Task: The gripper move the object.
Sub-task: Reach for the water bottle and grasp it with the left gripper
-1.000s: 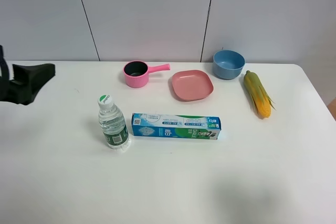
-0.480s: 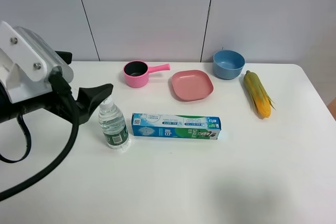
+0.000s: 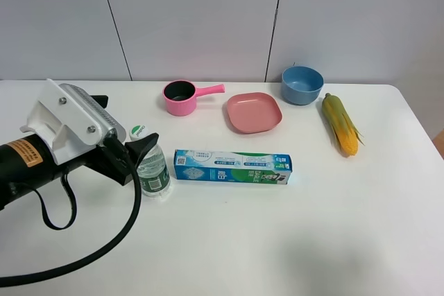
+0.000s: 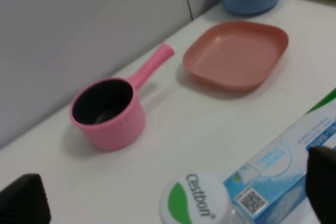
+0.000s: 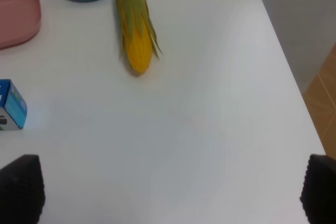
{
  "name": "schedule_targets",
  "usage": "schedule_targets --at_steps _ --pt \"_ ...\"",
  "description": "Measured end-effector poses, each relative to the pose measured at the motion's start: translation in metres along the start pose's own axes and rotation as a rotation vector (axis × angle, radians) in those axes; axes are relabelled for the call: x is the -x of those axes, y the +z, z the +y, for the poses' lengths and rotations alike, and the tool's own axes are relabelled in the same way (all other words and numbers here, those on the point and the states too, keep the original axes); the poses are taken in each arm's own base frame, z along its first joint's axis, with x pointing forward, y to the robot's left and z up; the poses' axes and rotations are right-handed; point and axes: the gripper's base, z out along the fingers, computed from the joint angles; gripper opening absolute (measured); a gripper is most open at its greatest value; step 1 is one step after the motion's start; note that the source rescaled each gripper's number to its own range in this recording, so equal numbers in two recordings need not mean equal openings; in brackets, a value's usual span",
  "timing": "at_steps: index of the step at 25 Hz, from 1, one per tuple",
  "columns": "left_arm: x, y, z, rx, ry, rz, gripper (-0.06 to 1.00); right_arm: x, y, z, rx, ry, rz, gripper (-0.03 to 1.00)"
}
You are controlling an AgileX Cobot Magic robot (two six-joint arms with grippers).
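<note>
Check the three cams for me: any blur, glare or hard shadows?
Exterior high: sharp, evenly lit, only faint soft shadows, no glare. Left wrist: soft overall; bottle cap print readable, left gripper fingertips dark blurred blobs. Right wrist: mildly soft; corn clear enough, right gripper fingertips blurred, table plain white without glare.

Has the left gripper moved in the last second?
Yes. The left gripper has swung in from the left toward the toothpaste box; its open jaws now flank the water bottle.
</note>
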Motion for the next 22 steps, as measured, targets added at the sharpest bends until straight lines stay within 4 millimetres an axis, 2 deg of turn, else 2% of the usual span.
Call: schedule_targets --at_steps 7,22 --pt "-0.018 0.019 -0.005 -0.013 -0.096 0.069 1.00 0.000 0.000 0.000 0.000 0.000 0.000 1.00" --pt "-0.055 0.038 -0.013 -0.022 -0.153 0.220 1.00 0.000 0.000 0.000 0.000 0.000 0.000 1.00"
